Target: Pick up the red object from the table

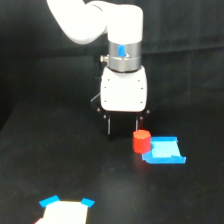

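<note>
A: Spread apart, the gripper [123, 125], fingers pointing down, nothing between them.

B: And the red object [141, 141]?

A: Upright on the table [60, 165], just below the finger on the exterior view's right, outside the gap.

B: Beside it?

A: Flat blue piece [165, 151], touching or nearly so. White block with blue corners [65, 209] near the bottom edge.

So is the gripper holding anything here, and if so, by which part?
Nothing is held. The gripper is open above the table; the red object stands free on it, beside the right finger in the exterior view.
</note>
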Available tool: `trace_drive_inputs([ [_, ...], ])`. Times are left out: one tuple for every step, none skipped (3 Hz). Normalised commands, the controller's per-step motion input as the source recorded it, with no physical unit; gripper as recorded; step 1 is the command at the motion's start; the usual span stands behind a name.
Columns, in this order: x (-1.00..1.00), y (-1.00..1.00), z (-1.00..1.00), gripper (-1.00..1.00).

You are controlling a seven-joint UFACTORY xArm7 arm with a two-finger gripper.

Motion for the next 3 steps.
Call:
trace_drive_inputs([
  [0.49, -0.86, 0.13, 0.92],
  [1.00, 0.64, -0.75, 1.00],
  [0.98, 0.80, -0.63, -0.26],
])
